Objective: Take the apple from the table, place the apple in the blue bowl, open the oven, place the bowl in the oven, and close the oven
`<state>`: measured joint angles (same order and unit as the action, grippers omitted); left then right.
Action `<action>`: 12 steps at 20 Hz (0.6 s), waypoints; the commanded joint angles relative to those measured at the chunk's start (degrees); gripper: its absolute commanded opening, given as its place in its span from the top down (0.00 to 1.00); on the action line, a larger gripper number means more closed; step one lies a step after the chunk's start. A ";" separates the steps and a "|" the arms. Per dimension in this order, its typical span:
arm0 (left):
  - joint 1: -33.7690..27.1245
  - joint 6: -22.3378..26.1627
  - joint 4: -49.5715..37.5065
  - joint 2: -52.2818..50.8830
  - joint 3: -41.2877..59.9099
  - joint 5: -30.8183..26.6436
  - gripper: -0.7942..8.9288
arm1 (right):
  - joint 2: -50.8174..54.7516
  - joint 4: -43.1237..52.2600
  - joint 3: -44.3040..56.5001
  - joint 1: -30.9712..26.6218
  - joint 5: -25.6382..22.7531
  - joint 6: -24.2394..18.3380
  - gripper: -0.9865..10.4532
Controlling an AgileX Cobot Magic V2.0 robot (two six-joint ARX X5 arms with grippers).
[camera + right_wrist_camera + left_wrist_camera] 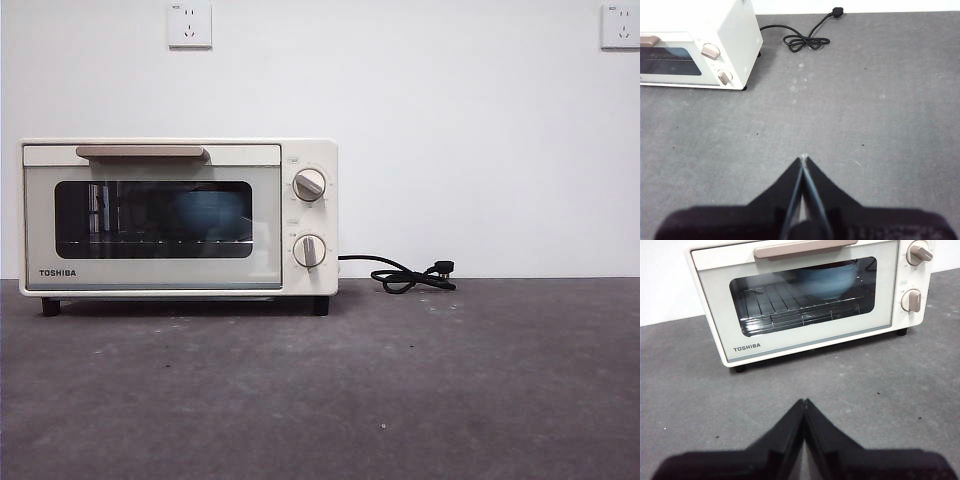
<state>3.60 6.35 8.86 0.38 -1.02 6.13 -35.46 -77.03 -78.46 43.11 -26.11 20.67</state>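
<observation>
The cream-white Toshiba oven (178, 217) stands at the left on the dark grey table (400, 390), its glass door shut. Through the glass the blue bowl (826, 280) rests on the wire rack inside (205, 215). The apple is hidden from sight. My left gripper (804, 402) hovers over the table in front of the oven door (800, 305), jaws shut and empty. My right gripper (803, 159) hangs shut and empty over open table, off to the right of the oven (700, 42). Neither arm shows in the front view.
The oven's black cord (410, 275) lies coiled on the table just right of the oven, plug at its end (802, 41). A white wall with two sockets (190, 24) stands behind.
</observation>
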 commanded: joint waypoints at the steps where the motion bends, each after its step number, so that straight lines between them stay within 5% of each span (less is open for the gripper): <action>1: 0.09 -0.42 -0.11 0.15 0.59 -0.15 0.92 | 0.00 0.28 0.39 0.04 -0.09 0.61 0.91; 12: 0.09 -0.42 -0.11 0.44 0.59 -0.15 0.92 | 0.00 0.26 0.42 0.04 -0.11 0.61 0.91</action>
<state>3.60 6.35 8.88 0.80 -1.02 6.13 -35.46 -77.03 -78.46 43.11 -26.11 20.80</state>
